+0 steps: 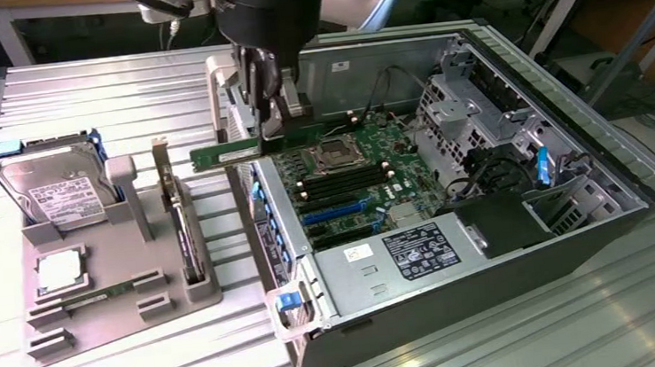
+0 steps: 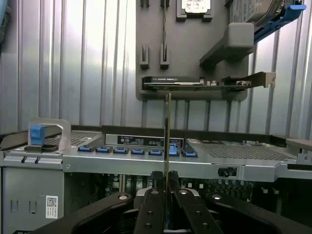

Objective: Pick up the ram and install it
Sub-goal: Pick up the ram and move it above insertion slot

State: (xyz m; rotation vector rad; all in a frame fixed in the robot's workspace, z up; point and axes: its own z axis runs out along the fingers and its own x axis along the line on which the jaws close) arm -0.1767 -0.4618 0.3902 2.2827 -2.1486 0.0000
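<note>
The ram (image 1: 228,152) is a long green stick with a white label. It hangs level above the open computer case's (image 1: 612,185) wall on the exterior view's left, partly over the motherboard (image 1: 358,185). My gripper (image 1: 270,126) is shut on the ram near its middle. In the wrist view the ram (image 2: 167,136) shows edge-on as a thin line rising from between the black fingers (image 2: 150,207). Dark memory slots (image 1: 334,184) lie on the motherboard below the processor socket (image 1: 334,153).
A grey holder tray (image 1: 113,300) at the exterior view's left carries a hard drive (image 1: 61,193), a silver processor chip (image 1: 60,271) and an upright expansion card (image 1: 176,216). Inside the case are a power supply (image 1: 428,248), drive cages (image 1: 469,104) and cables.
</note>
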